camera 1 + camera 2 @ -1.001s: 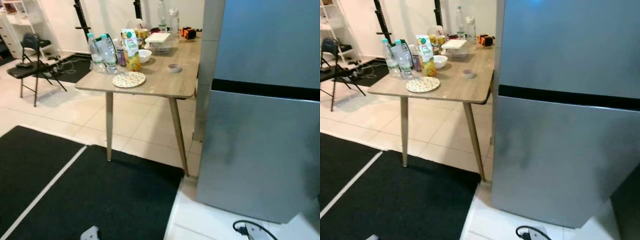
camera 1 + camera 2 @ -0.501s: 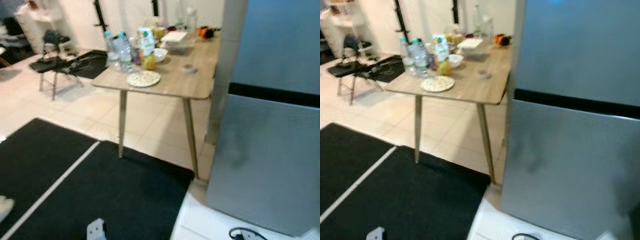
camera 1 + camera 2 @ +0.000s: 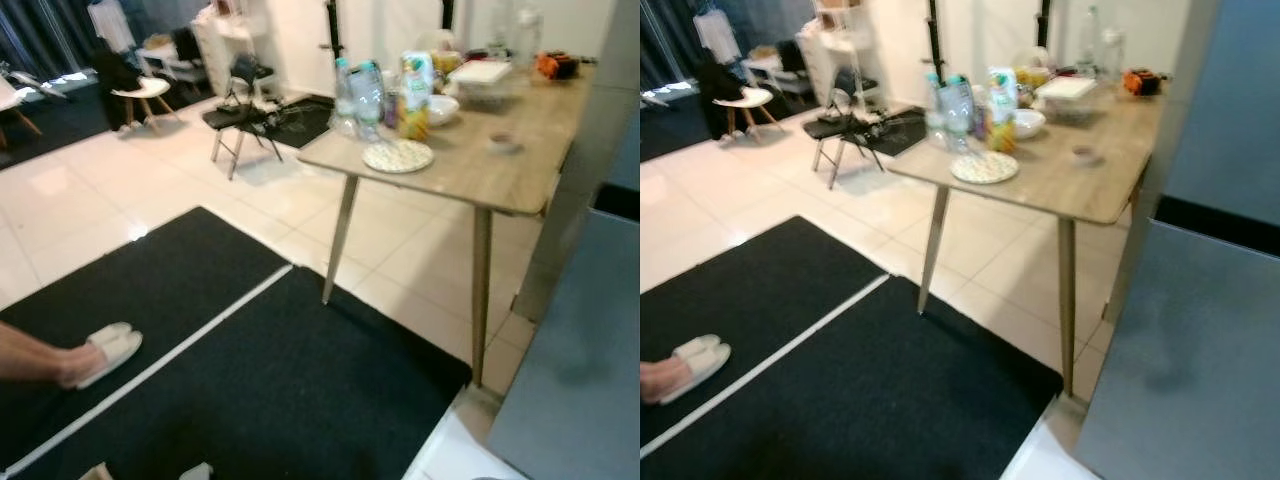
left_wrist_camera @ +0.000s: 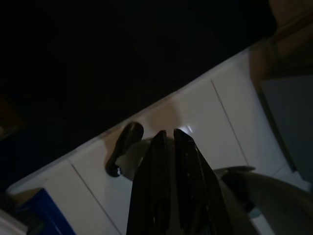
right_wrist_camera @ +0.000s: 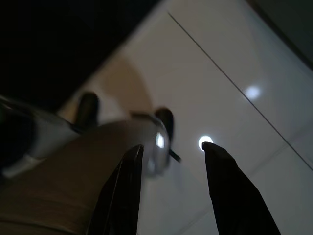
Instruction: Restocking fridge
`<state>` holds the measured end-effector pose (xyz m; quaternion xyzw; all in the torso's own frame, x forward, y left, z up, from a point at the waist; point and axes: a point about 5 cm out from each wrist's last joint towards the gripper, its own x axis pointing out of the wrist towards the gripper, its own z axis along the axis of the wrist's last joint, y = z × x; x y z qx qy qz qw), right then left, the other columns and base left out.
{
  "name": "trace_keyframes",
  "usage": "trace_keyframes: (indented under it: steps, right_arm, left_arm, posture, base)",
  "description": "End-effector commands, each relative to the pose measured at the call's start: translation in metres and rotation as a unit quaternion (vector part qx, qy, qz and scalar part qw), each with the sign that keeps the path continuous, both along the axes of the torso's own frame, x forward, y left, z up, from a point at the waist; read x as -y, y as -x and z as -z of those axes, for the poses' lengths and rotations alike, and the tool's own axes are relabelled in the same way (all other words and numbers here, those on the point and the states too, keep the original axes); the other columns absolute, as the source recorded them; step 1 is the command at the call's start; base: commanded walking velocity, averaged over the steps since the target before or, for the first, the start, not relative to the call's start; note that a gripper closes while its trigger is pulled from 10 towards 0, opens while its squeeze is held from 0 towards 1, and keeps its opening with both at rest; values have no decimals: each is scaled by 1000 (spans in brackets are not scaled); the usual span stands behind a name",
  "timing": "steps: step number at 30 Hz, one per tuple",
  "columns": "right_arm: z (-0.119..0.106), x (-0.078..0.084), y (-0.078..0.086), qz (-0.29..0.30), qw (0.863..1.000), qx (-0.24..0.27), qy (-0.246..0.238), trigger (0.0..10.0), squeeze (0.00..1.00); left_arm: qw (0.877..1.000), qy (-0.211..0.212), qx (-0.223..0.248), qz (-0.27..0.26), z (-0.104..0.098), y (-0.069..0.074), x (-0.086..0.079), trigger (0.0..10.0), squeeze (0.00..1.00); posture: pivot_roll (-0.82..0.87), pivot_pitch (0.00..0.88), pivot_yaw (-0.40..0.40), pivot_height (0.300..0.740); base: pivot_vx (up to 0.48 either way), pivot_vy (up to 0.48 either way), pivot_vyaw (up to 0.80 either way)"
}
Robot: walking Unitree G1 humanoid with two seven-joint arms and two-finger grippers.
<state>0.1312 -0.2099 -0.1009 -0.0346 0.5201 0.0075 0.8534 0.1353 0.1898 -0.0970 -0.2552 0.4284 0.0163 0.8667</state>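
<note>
I should square up to the table (image 3: pixel 520 170) before reaching; the water bottles (image 3: pixel 358 95) and juice carton (image 3: pixel 414 95) stand together at its near left corner, the fridge (image 3: pixel 1200 330) just beside it. My left gripper (image 4: pixel 168 142) looks pressed closed and empty, dim as it is; my right gripper (image 5: pixel 171 161) hangs spread, holding nothing.

The left gripper (image 4: pixel 168 142) has two long glossy black fingers; the right gripper (image 5: pixel 171 152) has matching black, tapering fingers.
</note>
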Motion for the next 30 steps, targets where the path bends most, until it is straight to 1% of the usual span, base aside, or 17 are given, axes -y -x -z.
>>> trace_keyframes:
  steps: [1,2,5,9,12,14,15,17,20,24,30]
  right_arm:
    - [0,3,2,7,1000,-3,2,10000,0]
    - [-1,6,-1,4,1000,1,8,10000,0]
    - [-5,14,-9,-4,999,8,40,10000,0]
    - [-6,15,-10,-7,999,7,43,10000,0]
    - [-5,14,-9,-9,999,4,40,10000,0]
    - [-3,10,-4,-17,999,-4,37,10000,0]
    - [-3,10,-4,-17,999,-4,37,10000,0]
    - [0,7,3,-21,999,-13,33,10000,0]
    - [1,6,4,-19,999,-15,33,10000,0]
    - [1,6,5,-18,999,-16,32,10000,0]
    - [0,10,5,-13,999,-13,31,10000,0]
  left_arm:
    - [1000,0,7,3,-1,-2,0,10000,0]
    - [1000,2,10,5,-2,-5,2,10000,0]
    - [1000,9,19,2,-3,-10,8,10000,0]
    - [1000,12,17,0,-2,-7,9,10000,0]
    - [1000,22,13,-16,0,-2,7,10000,0]
    - [999,25,8,-29,1,3,3,10000,0]
    - [999,25,8,-29,1,3,3,10000,0]
    - [999,23,4,-30,2,7,0,10000,0]
    - [999,22,3,-28,2,7,0,10000,0]
    - [999,23,3,-26,2,7,0,10000,0]
    - [999,27,12,-20,0,3,2,10000,0]
  posture:
    - [-66,0,60,740]
    - [-66,0,54,740]
    - [-70,0,48,740]
    - [-74,0,47,740]
    - [-70,0,38,740]
    - [-70,0,38,740]
    - [-70,0,38,740]
    - [-70,0,38,740]
    - [-69,0,45,740]
    - [-74,0,44,740]
    - [-75,0,45,740]
  base:
    - [0,0,663]
    - [0,0,706]
    - [0,0,0]
    - [0,0,0]
    - [0,0,0]
    - [298,0,0]
    - [289,0,0]
    - [141,0,0]
    - [284,0,0]
    - [0,0,0]
    - [248,0,0]
